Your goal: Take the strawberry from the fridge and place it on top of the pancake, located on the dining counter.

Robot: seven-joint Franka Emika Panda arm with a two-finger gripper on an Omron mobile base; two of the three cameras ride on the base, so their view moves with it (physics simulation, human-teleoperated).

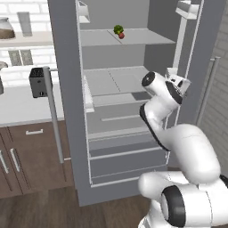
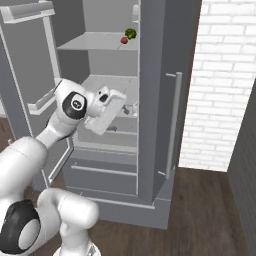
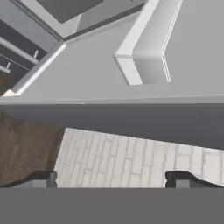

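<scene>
Facing the open fridge (image 1: 133,111), base views reveal the strawberry (image 1: 121,35) shelved.

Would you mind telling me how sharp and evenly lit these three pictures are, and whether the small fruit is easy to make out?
Left base view: flat, even light, slightly soft; the strawberry is a small red blob on the upper fridge shelf, against a green vegetable. Right base view: equally soft, no glare, faint shading inside the fridge. Hand view: blurry and rolled, the open tool over pale brick.

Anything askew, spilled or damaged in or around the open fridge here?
Nothing stands out. The strawberry sits beside the green vegetable on the fridge upper shelf, upright and unspilled; the open gripper holds nothing.
</scene>
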